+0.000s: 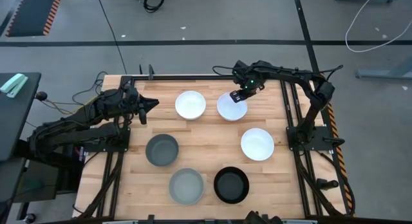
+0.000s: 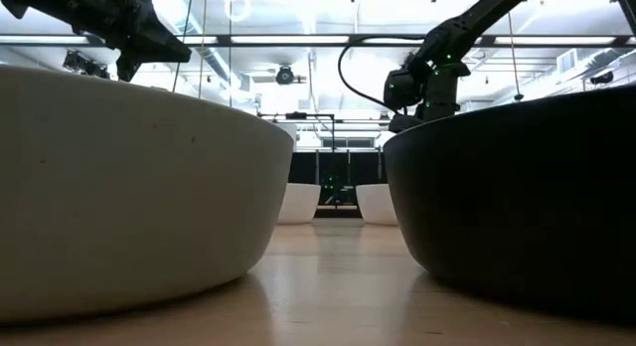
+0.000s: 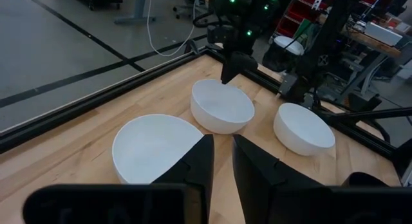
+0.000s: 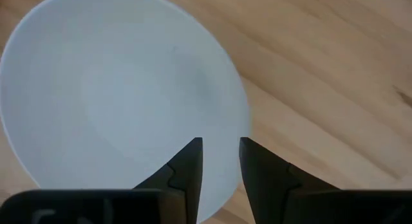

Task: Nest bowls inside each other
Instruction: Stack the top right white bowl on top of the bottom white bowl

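Right wrist view: right claw [image 4: 221, 161], jaws apart, straddles near rim of white bowl [image 4: 116, 89] directly below.

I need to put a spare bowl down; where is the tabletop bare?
Bare wood lies between the dark grey bowl and the right-hand white bowl. The far row is crowded: the right hand hangs over the middle white bowl.

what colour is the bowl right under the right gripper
White: the round shallow bowl, plainest in the right wrist view.
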You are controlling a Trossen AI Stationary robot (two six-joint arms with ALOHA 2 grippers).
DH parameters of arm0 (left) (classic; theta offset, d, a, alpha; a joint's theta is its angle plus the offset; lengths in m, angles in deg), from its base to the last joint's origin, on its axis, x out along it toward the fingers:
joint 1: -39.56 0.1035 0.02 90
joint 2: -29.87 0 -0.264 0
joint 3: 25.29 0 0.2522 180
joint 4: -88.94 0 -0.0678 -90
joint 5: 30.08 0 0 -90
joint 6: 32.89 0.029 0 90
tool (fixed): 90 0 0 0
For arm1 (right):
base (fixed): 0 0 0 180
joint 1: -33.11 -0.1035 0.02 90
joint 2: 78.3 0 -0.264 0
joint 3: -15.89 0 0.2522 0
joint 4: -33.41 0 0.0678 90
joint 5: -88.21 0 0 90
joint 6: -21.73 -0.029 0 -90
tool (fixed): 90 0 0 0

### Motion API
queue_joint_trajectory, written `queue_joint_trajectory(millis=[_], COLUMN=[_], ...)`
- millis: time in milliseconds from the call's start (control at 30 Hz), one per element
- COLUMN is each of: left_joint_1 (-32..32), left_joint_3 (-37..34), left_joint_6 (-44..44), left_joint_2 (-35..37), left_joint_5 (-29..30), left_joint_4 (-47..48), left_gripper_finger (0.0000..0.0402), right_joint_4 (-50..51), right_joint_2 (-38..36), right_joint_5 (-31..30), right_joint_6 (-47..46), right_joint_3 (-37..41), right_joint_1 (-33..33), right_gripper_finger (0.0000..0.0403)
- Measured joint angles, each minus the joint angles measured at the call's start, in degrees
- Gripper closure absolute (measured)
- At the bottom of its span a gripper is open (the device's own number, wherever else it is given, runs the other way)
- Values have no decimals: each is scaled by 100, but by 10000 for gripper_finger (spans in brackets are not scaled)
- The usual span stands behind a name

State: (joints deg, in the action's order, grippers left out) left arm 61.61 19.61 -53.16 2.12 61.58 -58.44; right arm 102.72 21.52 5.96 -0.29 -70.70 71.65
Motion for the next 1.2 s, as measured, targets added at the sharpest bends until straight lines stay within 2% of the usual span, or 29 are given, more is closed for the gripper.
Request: queue_joint_trajectory(millis=[1200], left_joint_1=[2], left_joint_3=[-2], left_joint_6=[-157], left_joint_2=[0], left_joint_5=[1], left_joint_4=[-18], left_gripper_finger=[334], right_joint_4=[81], right_joint_2=[48], right_joint_5=[-231], right_joint_6=[470], right_joint_3=[14], right_joint_1=[365], right_gripper_finger=[293])
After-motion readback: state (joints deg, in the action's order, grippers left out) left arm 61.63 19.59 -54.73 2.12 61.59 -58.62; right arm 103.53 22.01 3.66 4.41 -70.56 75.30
